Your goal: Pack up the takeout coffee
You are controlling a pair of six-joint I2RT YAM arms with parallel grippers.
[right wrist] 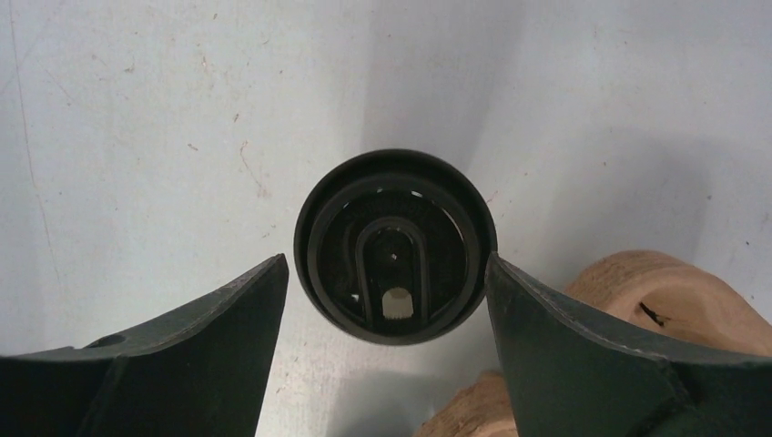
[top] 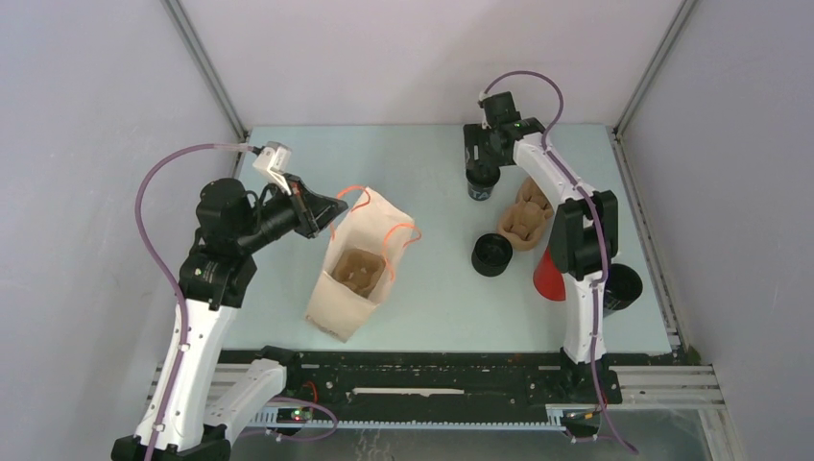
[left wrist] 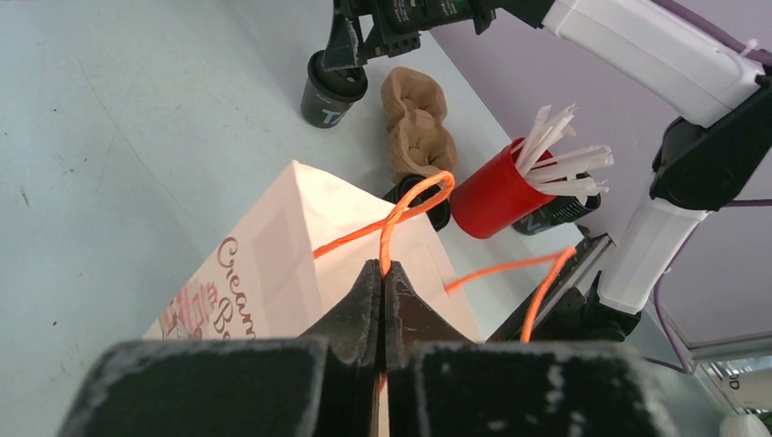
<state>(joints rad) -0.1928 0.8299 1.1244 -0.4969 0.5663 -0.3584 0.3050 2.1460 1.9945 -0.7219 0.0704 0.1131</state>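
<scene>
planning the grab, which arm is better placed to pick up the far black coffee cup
Right. The right gripper stands open astride the black coffee cup; the left gripper is shut on the bag's orange handle.

The top camera overlooks the whole bench (top: 432,163) from high behind, the left wrist camera sights rightward along the left tool (left wrist: 382,273) past the paper bag (left wrist: 273,246), and the right wrist camera stares closely down on the black coffee cup (right wrist: 394,246) all three share.

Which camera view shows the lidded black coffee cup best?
Right wrist: the lidded cup is centred, lid fully seen from above. Left wrist shows its side; top external shows it small, partly hidden by the right gripper.
</scene>
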